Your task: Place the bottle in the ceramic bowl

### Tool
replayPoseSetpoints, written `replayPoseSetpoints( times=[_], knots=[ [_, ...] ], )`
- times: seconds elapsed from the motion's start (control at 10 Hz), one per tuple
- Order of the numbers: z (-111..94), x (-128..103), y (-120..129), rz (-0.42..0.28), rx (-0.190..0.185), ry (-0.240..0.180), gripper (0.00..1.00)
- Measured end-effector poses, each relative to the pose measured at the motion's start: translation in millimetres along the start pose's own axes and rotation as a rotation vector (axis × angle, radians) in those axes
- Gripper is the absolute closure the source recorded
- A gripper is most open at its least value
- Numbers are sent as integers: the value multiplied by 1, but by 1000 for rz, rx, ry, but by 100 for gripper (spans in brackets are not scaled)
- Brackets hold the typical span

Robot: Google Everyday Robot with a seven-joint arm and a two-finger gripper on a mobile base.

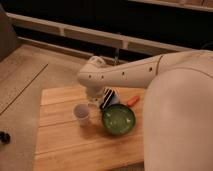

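Observation:
The ceramic bowl is green, glossy and round, and stands on the wooden table right of centre. The translucent white cup stands just left of it. My gripper hangs from the white wrist, well above the table behind the gap between cup and bowl. The bottle is not visible; the wrist and gripper cover the spot behind the cup.
A black-and-white striped packet lies just behind the bowl, next to the gripper. A small orange object lies behind the bowl to the right. My white arm fills the right side. The floor lies to the left.

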Motion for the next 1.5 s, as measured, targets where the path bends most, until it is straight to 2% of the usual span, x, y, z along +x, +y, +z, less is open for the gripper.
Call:
replayPoseSetpoints(
  times=[0.4, 0.6, 0.7, 1.5],
  knots=[
    [0, -1, 0, 1, 1, -1, 100],
    [0, -12, -4, 7, 25, -15, 100],
    [-1, -17, -17, 21, 53, -18, 100],
    [-1, -17, -13, 17, 48, -19, 100]
  ],
)
